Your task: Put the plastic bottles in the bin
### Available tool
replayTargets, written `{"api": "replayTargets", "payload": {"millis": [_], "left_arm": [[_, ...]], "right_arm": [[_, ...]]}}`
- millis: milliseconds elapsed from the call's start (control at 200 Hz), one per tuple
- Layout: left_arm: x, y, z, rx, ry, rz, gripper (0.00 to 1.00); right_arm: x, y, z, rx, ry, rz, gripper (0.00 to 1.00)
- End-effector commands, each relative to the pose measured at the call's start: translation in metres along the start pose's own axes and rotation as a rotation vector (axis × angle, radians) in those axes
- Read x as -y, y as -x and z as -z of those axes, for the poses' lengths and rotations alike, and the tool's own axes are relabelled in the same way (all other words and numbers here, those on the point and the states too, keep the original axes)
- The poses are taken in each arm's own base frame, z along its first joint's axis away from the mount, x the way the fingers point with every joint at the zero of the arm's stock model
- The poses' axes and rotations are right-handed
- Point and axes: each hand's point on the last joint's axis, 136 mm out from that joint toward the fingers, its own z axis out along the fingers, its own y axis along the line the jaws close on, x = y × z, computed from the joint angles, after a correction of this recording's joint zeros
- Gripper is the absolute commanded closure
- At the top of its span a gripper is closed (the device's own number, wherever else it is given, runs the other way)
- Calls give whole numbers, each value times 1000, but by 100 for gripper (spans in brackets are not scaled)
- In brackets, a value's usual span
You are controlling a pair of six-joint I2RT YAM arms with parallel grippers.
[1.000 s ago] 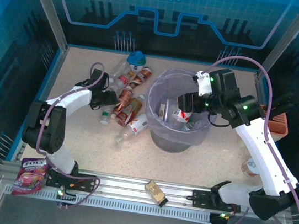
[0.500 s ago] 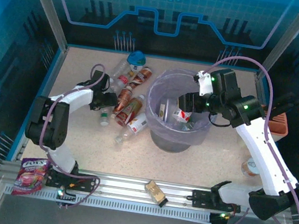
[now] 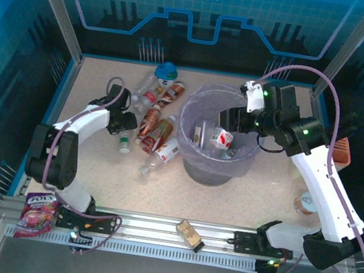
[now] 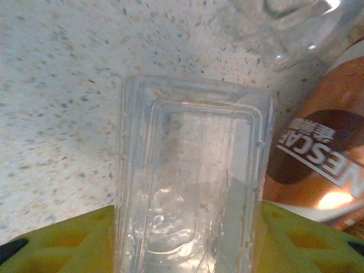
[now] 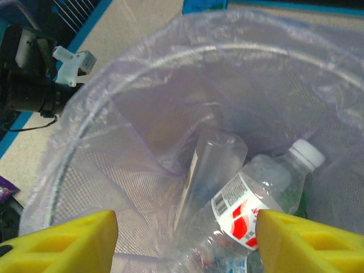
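Bracketing the clear square-sided bottle (image 4: 190,187) that lies on the speckled table (image 4: 57,85), the left gripper (image 3: 127,123) shows a yellow pad (image 4: 57,244) against each flank. Whether the squeeze is firm I cannot tell. The bottle runs straight ahead out of the jaws. Just right of the jaws lies a brown-copper Nescafe bottle (image 4: 318,165), touching it or very nearly, and ahead to the right sits a second clear bottle (image 4: 296,23).

To pick well here, I judge the squeeze should be gentle, since thin plastic buckles and slips. The lift should go straight up before any swing, so the neighbour is not dragged along.

Further right, the right gripper (image 3: 228,124) hangs over the bin (image 3: 194,171), jaws released and empty. Below them a red-labelled bottle (image 5: 250,210) lies inside the liner. That arm should clear the rim before the left one comes over.
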Motion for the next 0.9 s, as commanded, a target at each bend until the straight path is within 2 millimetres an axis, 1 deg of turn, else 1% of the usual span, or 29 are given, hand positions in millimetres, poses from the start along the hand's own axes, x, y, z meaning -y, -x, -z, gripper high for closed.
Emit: {"api": "replayTargets", "payload": {"millis": [0,130,220,285,345,425,475,580,655,705,806,896], "left_arm": [[6,22,49,98,-51,-7,55],[43,34,102,191,-279,-27,56],[69,40,148,282,-404,-90,57],[90,38,179,336,-490,-148,57],[107,35,204,377,-574,-197,58],[127,26,232,424,-652,-290,62],[139,19,245,456,-684,-356,62],[155,6,263,508,-736,-452,63],[166,-3,274,541,-779,-505,63],[173,-8,280,563,-808,-538,63],[182,-14,285,584,-835,-576,64],[189,-18,290,609,-850,-603,64]], "right_arm": [[-17,35,24,166,77,7,34],[-37,56,27,229,182,7,34],[-53,72,29,264,256,14,33],[-64,80,28,273,295,23,32],[-76,85,23,261,326,34,30],[-92,90,16,239,364,56,24],[-100,93,12,226,383,67,21],[-117,96,3,199,417,78,15],[-122,95,-6,165,424,70,11],[-124,93,-16,138,422,66,7],[-127,89,-35,85,414,54,0],[-129,86,-47,51,429,30,0]]}}
